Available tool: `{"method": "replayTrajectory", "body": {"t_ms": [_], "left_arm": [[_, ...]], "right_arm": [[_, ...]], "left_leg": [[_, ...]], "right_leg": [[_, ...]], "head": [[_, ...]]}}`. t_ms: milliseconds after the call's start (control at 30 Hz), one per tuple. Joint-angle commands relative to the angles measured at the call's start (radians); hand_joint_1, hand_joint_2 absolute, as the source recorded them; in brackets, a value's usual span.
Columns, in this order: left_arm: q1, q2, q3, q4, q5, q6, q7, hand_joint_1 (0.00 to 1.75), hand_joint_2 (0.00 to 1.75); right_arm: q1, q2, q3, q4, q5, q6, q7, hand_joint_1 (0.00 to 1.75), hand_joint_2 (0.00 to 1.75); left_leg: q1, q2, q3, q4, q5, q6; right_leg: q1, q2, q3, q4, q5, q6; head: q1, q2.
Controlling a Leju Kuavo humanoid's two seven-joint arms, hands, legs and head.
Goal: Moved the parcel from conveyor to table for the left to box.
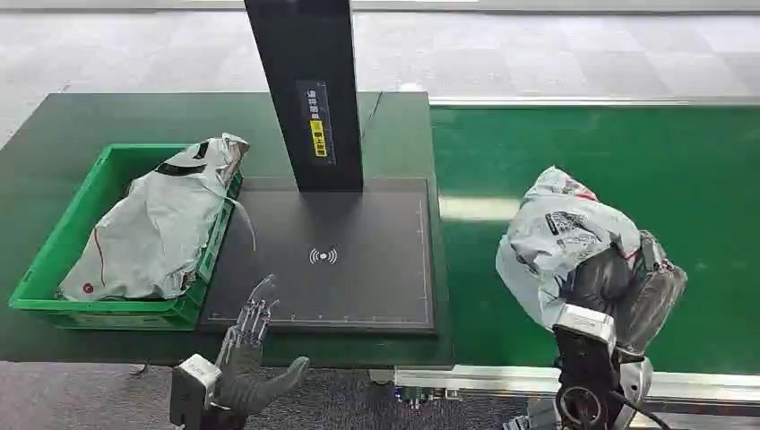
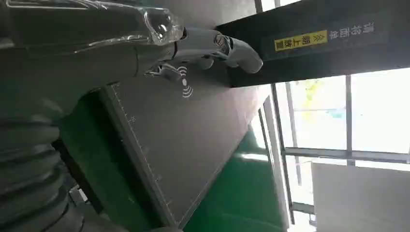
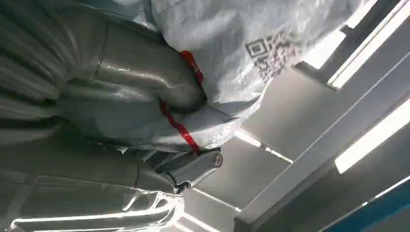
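Right hand [image 1: 627, 287] is clutching a soft, crinkly grey parcel [image 1: 560, 233] by its bunched underside above the green conveyor [image 1: 699, 179], right of the black scanner pad [image 1: 358, 260], while the left hand [image 1: 246, 354] is hovering open-fingered.

Grey parcel [image 1: 565, 235] (red stripe, black print), green crate [image 1: 63, 235], green conveyor [image 1: 690, 188]
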Motion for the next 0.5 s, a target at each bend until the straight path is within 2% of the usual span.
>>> {"method": "replayTrajectory", "body": {"t_ms": [33, 267, 367, 500], "left_arm": [[-0.038, 0.022, -0.011, 0.068, 0.001, -0.01, -0.001, 0.0, 1.75], [-0.053, 0.034, -0.015, 0.081, 0.009, -0.032, -0.007, 0.0, 1.75], [-0.083, 0.041, -0.024, 0.125, 0.012, -0.048, -0.013, 0.0, 1.75], [-0.085, 0.041, -0.025, 0.129, 0.012, -0.049, -0.014, 0.0, 1.75]], "right_arm": [[-0.2, -0.038, 0.066, 0.207, 0.042, 0.113, 0.055, 1.75, 1.75], [-0.384, -0.071, 0.111, 0.465, 0.061, 0.242, 0.12, 1.75, 1.75], [-0.49, -0.082, 0.163, 0.66, 0.067, 0.326, 0.129, 1.75, 1.75], [-0.498, -0.079, 0.168, 0.676, 0.071, 0.324, 0.13, 1.75, 1.75]], "left_leg": [[0.0, 0.004, 0.003, -0.001, 0.0, 0.001], [-0.001, 0.003, 0.004, -0.002, 0.001, 0.001], [-0.001, 0.004, 0.004, -0.002, 0.001, 0.001], [-0.001, 0.002, 0.004, -0.001, 0.001, 0.001]], "right_leg": [[0.0, 0.004, 0.001, -0.001, 0.002, 0.0], [0.0, 0.003, 0.003, -0.002, 0.002, 0.0], [0.0, 0.004, 0.003, -0.002, 0.002, 0.0], [0.0, 0.002, 0.002, -0.001, 0.002, 0.0]], "head": [[0.0, 0.0], [0.0, 0.0], [0.0, 0.0], [0.0, 0.0]]}}
